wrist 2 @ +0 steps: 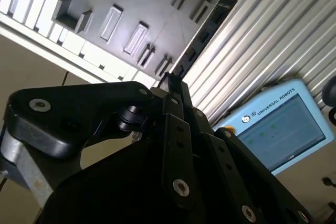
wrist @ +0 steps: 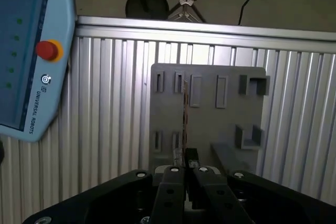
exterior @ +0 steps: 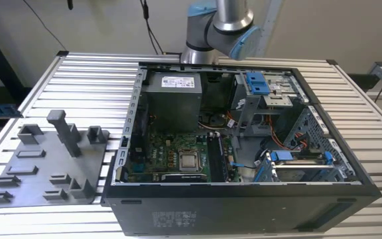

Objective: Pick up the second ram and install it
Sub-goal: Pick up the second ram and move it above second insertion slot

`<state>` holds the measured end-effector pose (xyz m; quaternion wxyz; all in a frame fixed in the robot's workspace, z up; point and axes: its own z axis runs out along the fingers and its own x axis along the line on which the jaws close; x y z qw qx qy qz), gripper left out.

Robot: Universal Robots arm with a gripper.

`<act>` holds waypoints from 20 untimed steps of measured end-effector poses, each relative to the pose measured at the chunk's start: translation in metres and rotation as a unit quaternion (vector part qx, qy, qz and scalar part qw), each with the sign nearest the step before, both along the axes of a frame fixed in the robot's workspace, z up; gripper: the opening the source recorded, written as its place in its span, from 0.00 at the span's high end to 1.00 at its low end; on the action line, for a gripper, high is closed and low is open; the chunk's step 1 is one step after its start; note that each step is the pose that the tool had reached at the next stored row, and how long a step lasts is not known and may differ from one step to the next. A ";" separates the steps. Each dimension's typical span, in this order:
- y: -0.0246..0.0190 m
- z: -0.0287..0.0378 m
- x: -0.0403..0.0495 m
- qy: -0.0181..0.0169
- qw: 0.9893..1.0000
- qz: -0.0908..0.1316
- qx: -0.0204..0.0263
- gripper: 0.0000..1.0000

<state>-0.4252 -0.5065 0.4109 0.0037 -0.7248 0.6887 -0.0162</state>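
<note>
The second ram (wrist 2: pixel 202 38) is a thin dark stick reaching out from my gripper's (wrist 2: pixel 170 83) closed black fingers. In the first wrist view the ram (wrist: pixel 185 111) shows edge-on, as a narrow line rising from the gripper (wrist: pixel 186 167). It hangs in the air over the grey fixture plate (wrist: pixel 220 124), which has several small slots and holders. In the exterior view that plate (exterior: pixel 45 167) lies on the slatted table to the left of the open computer case (exterior: pixel 244 209). The green motherboard (exterior: pixel 171 157) with its dark memory slots (exterior: pixel 214 157) lies inside the case.
A light-blue teach pendant (wrist 2: pixel 283 124) with a red button (wrist: pixel 47 50) lies on the ribbed aluminium table (wrist: pixel 105 119) beside the plate. The plate carries a tall grey post (exterior: pixel 65 130). Inside the case are a power supply (exterior: pixel 172 99), blue drive brackets (exterior: pixel 260 84) and cables.
</note>
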 end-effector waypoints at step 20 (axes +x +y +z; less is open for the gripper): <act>0.0000 0.0164 0.0113 0.001 1.000 0.000 -0.001 0.87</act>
